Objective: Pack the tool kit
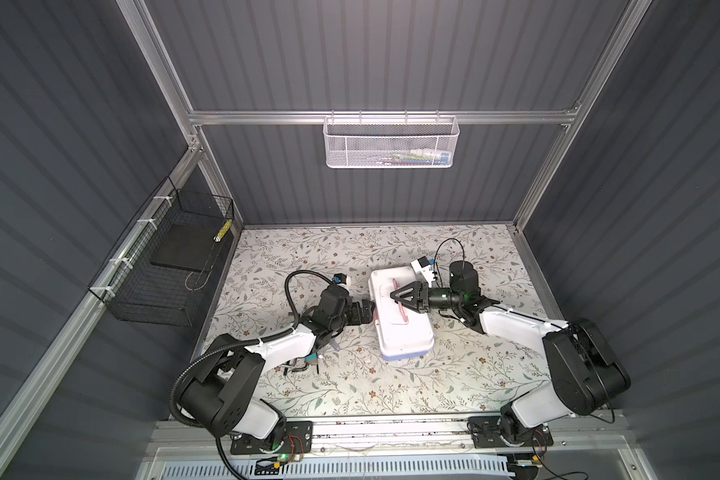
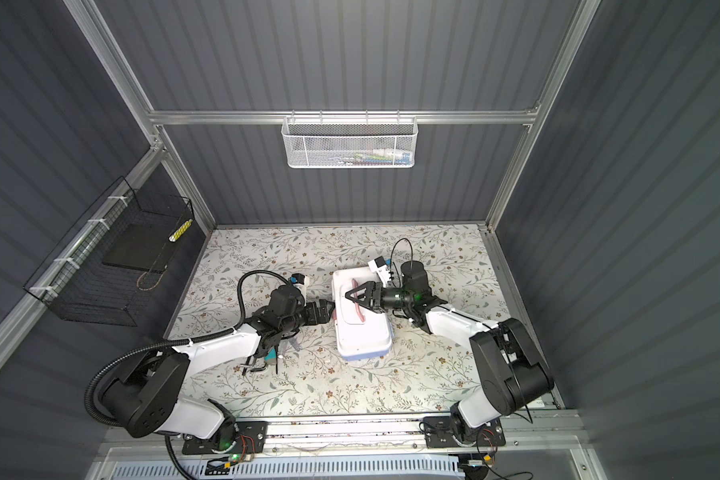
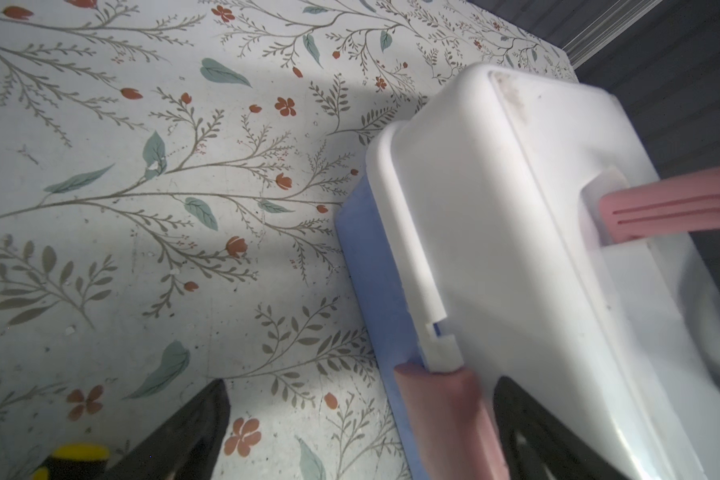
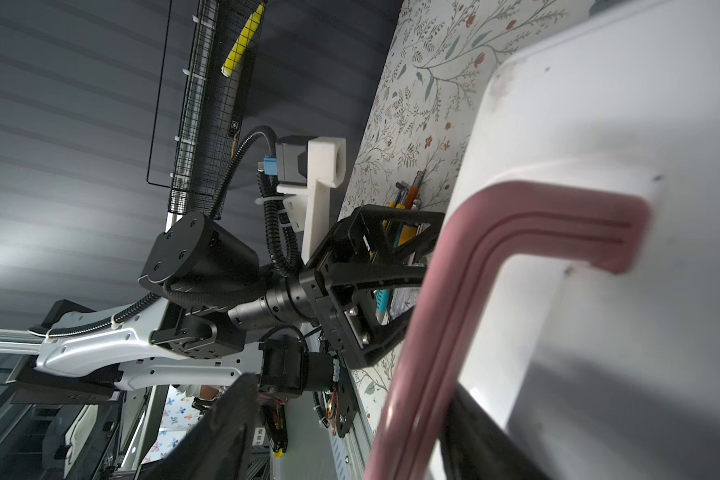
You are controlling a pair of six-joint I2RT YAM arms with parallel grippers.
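Risk first: case (image 1: pixel 398 332) sits shut at mid-table, slightly skewed, while loose tools (image 1: pixel 304 365) lie outside it on the table (image 1: pixel 350 386), under the left arm. Right gripper (image 1: pixel 393 296) is over the lid (image 3: pixel 516 249), jaws apart on either side of the handle (image 4: pixel 516 224), not clamped. Left gripper (image 1: pixel 370 311), jaws spread wide, straddles the pink latch (image 3: pixel 441 415) on the case's left long edge, one finger over the lid. Cannot tell whether the latch is fastened. If it is, a pull on the handle would probably raise the whole case, not the lid. A finger resting on the lid would pin it. A light case may skate on the smooth printed top. Lid is glossy hard white plastic with rounded corners, faintly scuffed. Handle is matte pink, grooved and bent square. Base (image 3: pixel 362 270) is pale blue.
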